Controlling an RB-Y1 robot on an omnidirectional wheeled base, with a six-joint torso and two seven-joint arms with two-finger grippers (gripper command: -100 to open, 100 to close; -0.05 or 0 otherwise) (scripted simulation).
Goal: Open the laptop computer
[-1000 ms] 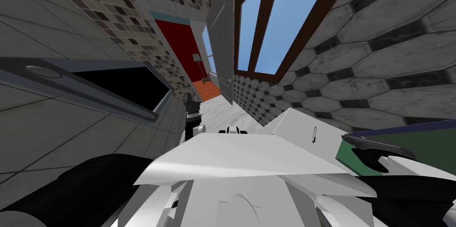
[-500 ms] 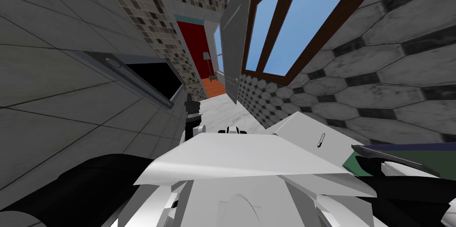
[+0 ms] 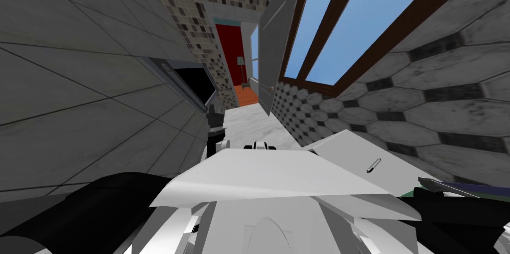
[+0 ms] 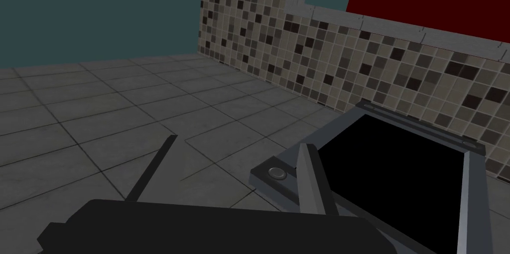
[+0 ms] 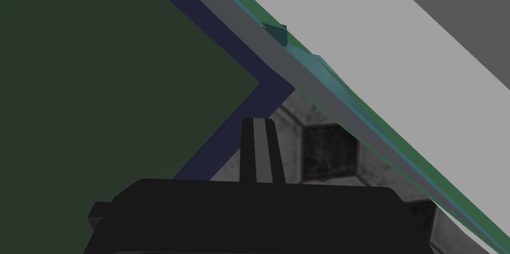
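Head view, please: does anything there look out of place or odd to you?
The grey frame on the tiled wall encloses a flat black area, where nothing is drawn; otherwise nothing stands out.

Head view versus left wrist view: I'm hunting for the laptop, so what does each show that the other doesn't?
Head view: a brown-framed window, a hexagon-tiled wall, a white door and a white box with a small handle. Left wrist view: the left claw, open, and a plain teal wall. Both: the grey frame around a black area, the mosaic wall, the red wall and large grey tiles.
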